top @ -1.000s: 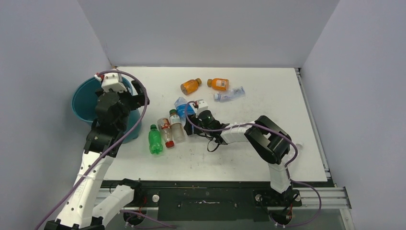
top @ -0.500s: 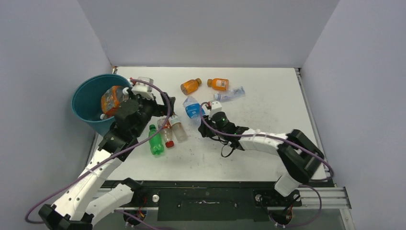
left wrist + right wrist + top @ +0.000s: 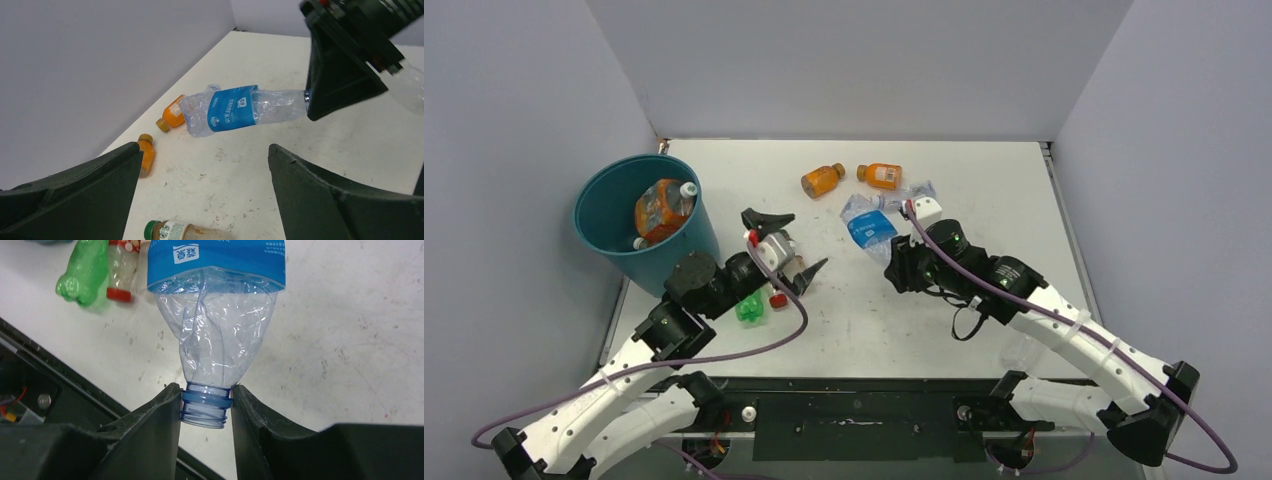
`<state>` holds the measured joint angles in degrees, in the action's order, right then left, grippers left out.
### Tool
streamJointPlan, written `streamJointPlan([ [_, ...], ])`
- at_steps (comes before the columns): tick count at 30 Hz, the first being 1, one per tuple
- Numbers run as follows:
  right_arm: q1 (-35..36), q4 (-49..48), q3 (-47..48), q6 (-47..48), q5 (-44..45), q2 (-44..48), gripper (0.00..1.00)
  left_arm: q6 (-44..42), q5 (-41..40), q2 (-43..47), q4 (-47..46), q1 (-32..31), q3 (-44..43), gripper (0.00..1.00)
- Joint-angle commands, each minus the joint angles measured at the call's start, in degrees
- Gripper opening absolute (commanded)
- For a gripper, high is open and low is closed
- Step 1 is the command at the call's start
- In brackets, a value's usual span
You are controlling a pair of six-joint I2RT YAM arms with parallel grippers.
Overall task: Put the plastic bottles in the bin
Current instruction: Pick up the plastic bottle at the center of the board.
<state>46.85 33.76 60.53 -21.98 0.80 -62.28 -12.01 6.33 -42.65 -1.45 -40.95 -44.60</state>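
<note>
The right gripper point(image 3: 205, 392) is clamped on the open, capless neck of a crushed bottle point(image 3: 215, 335), clear with a blue label. The bottle sticks out from the fingers and appears to be lifted well above the table point(image 3: 1024, 250), well to the right of the bin point(image 3: 649, 262). The left gripper point(image 3: 204, 149) has its jaws spread wide and holds nothing; it is held high just to the right of the bin, facing the crushed bottle. Under that arm, close beside the bin, lie a green bottle point(image 3: 746, 310) and a red-capped bottle point(image 3: 777, 298), both partly hidden. Two orange bottles point(image 3: 822, 180) lie farther right of the bin toward the back of the table, with another clear one near them. Inside the bin an orange bottle point(image 3: 659, 208) already rests. The step in hand looks like the handover of the crushed bottle to the left gripper. The next move calls for the left gripper to close on the bottle's free end, and only then for the right one to let go, since the grip is on the neck alone
</note>
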Motion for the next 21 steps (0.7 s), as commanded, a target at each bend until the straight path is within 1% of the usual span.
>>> streamJointPlan([
  [1, 0.1, 12.9, 3.9, 0.8, -4.2, 3.3, 0.05, -16.0, 6.5, 2.9, 0.7, -6.5, 2.1, 0.96],
  [4, 0.3, 12.6, 3.8, 0.3, -8.2, 5.1, 0.05, -22.5, 3.5, 2.2, 2.9, -14.4, 3.5, 0.96],
  [8, 0.4, 11.6, 3.0, 0.0, -13.8, 5.5, 0.05, -32.3, -9.7, -2.5, 4.1, -25.4, 5.7, 0.96],
  [10, 0.9, 13.4, 3.6, 0.8, -15.2, 4.5, 0.05, -35.5, -15.2, -4.2, 2.5, -28.4, 6.8, 0.96],
  [13, 2.7, 14.1, 4.0, 0.6, -15.4, 3.9, 0.05, -39.2, -19.0, -5.1, -2.0, -30.3, 8.3, 0.96],
  [16, 5.1, 14.2, 5.0, 0.0, -15.1, 3.5, 0.05, -41.8, -19.6, -5.8, -3.0, -30.6, 8.6, 0.96],
  [19, 8.0, 14.5, 6.6, -0.7, -14.3, 2.5, 0.05, -44.1, -20.3, -7.1, -4.2, -30.6, 8.9, 1.00],
  [21, 9.3, 14.7, 7.6, -0.8, -14.3, 1.8, 0.05, -45.0, -22.0, -8.1, -6.8, -30.6, 9.2, 0.86],
])
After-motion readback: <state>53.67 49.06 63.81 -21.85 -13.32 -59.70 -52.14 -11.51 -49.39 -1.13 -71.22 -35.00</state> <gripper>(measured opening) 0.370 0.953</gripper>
